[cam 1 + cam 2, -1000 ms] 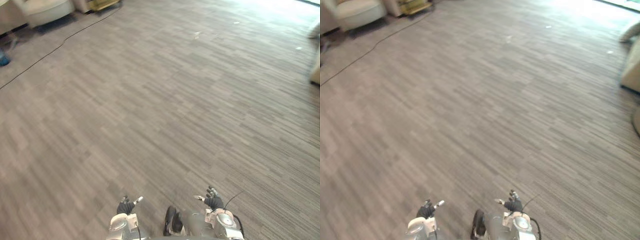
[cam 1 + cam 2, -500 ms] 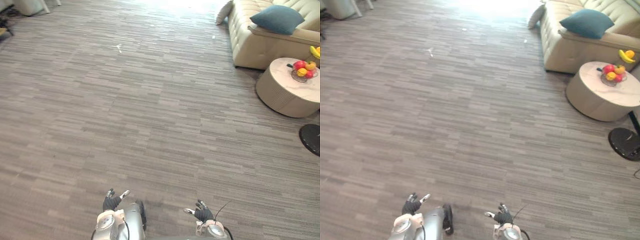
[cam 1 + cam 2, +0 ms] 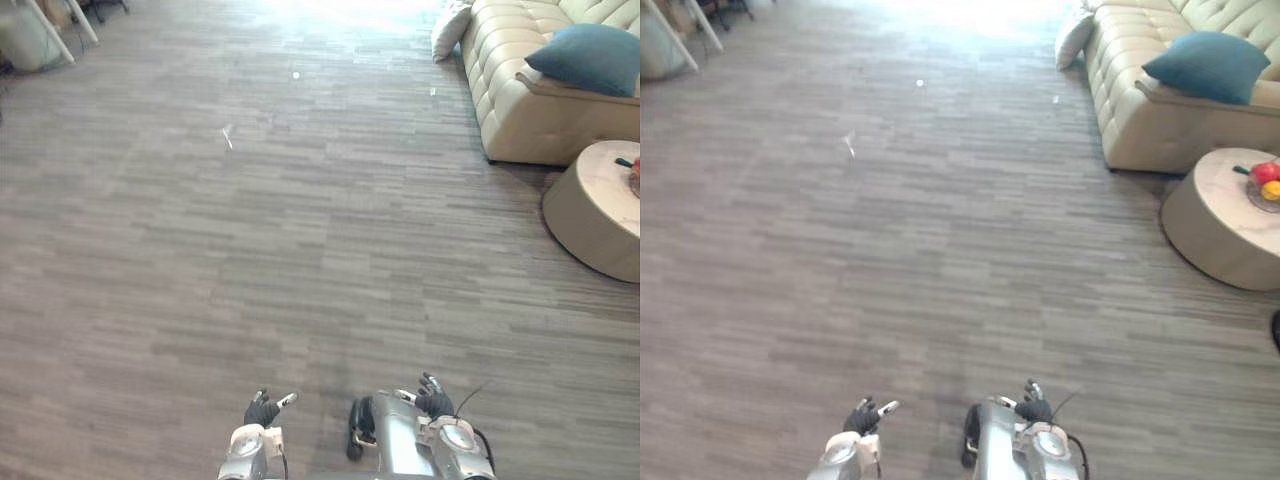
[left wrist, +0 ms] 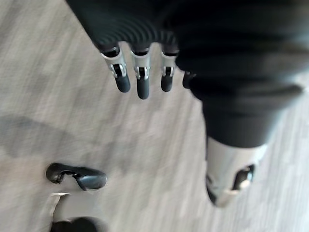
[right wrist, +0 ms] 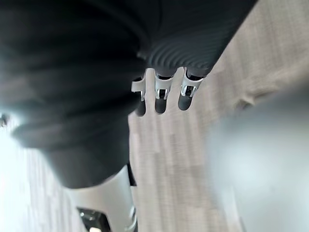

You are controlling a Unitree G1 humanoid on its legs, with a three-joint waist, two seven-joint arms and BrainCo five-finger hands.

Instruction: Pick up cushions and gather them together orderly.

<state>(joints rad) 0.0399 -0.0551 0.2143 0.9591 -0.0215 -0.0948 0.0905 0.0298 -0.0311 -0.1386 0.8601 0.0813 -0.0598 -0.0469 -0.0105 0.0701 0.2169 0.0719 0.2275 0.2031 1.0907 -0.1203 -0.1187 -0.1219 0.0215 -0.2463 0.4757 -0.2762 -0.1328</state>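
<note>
Our left hand (image 3: 262, 410) and right hand (image 3: 432, 402) hang loose-fingered, holding nothing; blue cushion (image 3: 592, 58) on the sofa (image 3: 520, 110) and white cushion (image 3: 450, 30) sit far ahead-right.

Within a second the head camera has been swung round: a cream sofa (image 3: 1140, 110), a blue cushion (image 3: 1205, 65) on it and a white cushion (image 3: 1073, 38) at its far end have been brought into sight, well ahead of the right hand (image 3: 432, 402) and off to its outer side. A round table (image 3: 1220, 225) with a fruit bowl (image 3: 1266, 183), mostly framed half a second ago, is now cut further by the picture's edge. The left hand (image 3: 262, 410) is framed slightly further towards the right hand's side.
</note>
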